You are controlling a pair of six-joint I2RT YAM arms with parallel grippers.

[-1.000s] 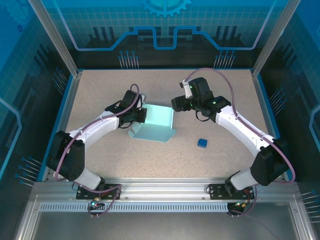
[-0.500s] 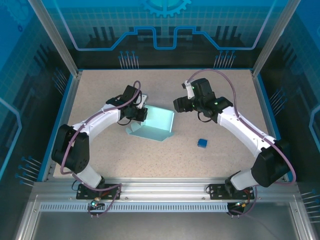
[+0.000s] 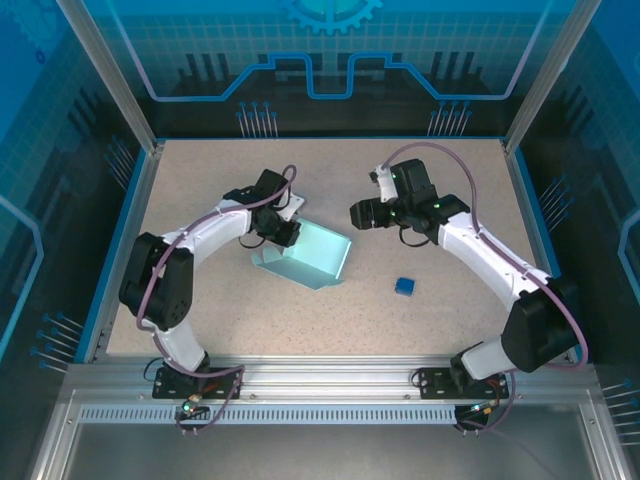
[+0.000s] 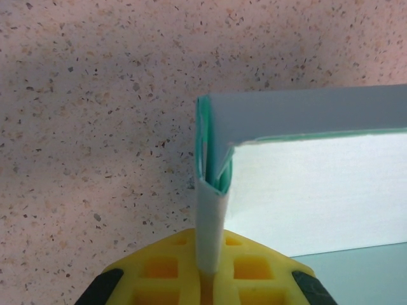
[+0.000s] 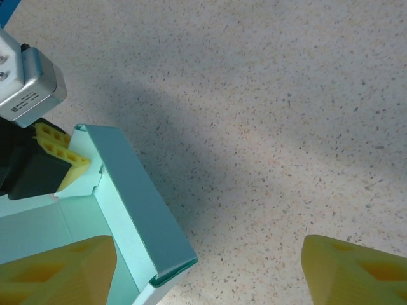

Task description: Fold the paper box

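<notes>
In the top view the left gripper [image 3: 287, 232] covers the far-left corner of the paper box [image 3: 308, 257]. In its wrist view the yellow pads [image 4: 254, 270] are cut off by the bottom edge, yet they show pinched tight on a folded flap there. The box sits partly folded on the table [image 3: 200, 180] between the arms; the left arm curls in with a bent elbow, and the right gripper [image 3: 357, 214] reaches in spread wide, grasping nothing, near the box's right wall.

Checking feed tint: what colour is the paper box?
Paper box: pale aqua-blue, best in top external view.
</notes>
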